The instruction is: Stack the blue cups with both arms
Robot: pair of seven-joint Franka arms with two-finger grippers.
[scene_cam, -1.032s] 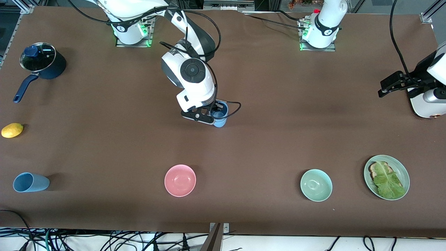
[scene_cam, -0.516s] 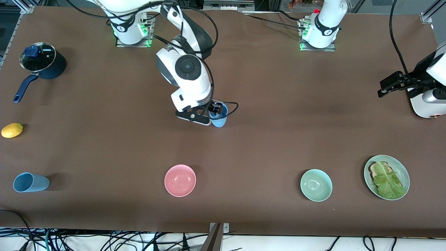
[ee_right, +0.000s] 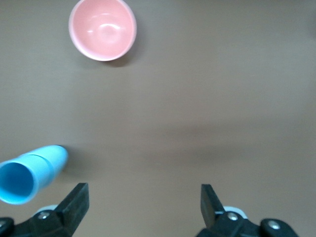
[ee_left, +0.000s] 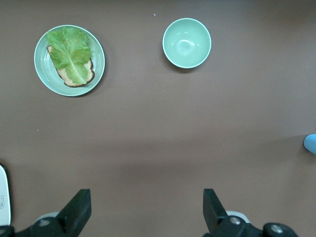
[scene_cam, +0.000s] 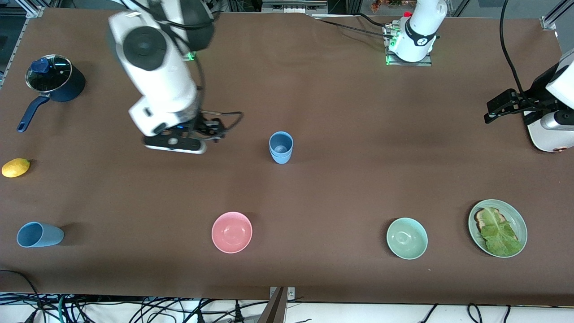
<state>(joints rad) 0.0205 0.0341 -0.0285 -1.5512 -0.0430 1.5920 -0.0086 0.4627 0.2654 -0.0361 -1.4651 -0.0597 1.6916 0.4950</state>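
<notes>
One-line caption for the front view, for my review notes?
Blue cups stacked mid-table; right gripper open above the table beside them, left gripper open, waiting at its end.

I work in a robotics lab: my 2 arm bases [scene_cam: 409,40] are bolted to a brown-covered counter [scene_cam: 341,179], aluminium framing [scene_cam: 549,22] stands at its corner, and loose cables [scene_cam: 134,309] tangle under its edge.

Stacked cups [scene_cam: 281,147] stand mid-table. Relative to them: pink bowl [scene_cam: 232,232] nearer the front camera; saucepan [scene_cam: 54,84] farther, toward the right arm's end.
</notes>
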